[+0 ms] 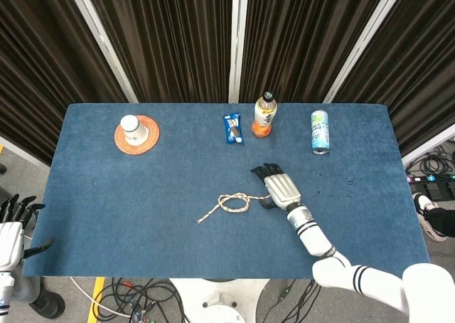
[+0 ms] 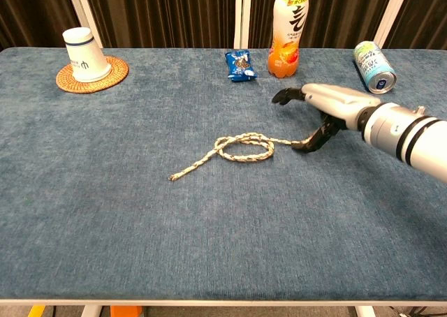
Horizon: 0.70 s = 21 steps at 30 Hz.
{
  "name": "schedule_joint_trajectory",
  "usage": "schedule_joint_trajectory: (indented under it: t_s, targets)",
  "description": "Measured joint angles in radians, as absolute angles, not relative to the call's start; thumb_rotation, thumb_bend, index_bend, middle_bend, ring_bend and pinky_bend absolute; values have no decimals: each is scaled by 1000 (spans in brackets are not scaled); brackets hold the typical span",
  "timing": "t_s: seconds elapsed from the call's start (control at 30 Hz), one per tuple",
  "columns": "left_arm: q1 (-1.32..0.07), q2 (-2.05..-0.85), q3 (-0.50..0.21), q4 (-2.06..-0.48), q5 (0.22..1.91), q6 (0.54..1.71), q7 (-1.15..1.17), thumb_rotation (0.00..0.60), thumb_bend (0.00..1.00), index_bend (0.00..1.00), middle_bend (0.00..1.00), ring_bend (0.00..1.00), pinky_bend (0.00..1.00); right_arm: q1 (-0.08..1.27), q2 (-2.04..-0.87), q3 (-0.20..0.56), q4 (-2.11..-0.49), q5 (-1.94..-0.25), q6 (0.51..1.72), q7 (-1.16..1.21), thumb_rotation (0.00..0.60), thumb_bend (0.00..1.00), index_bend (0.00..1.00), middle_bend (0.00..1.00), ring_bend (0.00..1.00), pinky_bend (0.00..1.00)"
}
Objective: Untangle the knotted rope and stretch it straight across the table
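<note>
The rope (image 2: 234, 149) lies near the middle of the counter (image 2: 105, 212), one loose overhand loop with a tail running to the lower left in the chest view and a short end toward the right robot hand (image 2: 323, 114). It is judged light, limp and braided, so grip should be fair but the loop is likely to drag along if pulled from one side only. The right robot hand is seen low over the counter at the rope's right end, thumb at or just beside that end; whether the rope is actually pinched cannot be told. The left robot hand (image 1: 14, 230) hangs off the counter's left edge, fingers apart, holding nothing. Best holds are judged to be the two free ends, not the loop.
</note>
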<state>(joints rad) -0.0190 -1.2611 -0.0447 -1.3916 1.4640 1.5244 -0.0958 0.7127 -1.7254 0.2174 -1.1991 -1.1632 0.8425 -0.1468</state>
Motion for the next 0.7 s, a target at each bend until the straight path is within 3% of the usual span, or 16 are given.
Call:
schedule_joint_trajectory:
  t_s: [0.4,0.7]
  targets:
    - [-21,-1258,-46,-1399,1464,1521,-88,600,88,278,147,17,66,713,-1634,208,-1289,-1213,837,-72,600,195,441,197,0,58]
    - [-17,-1254,-46,-1405,1457,1519,-87,600,88,278,147,17,66,726,-1688,184,-1219,-1228,818,-47,600,217,457,199,0,58]
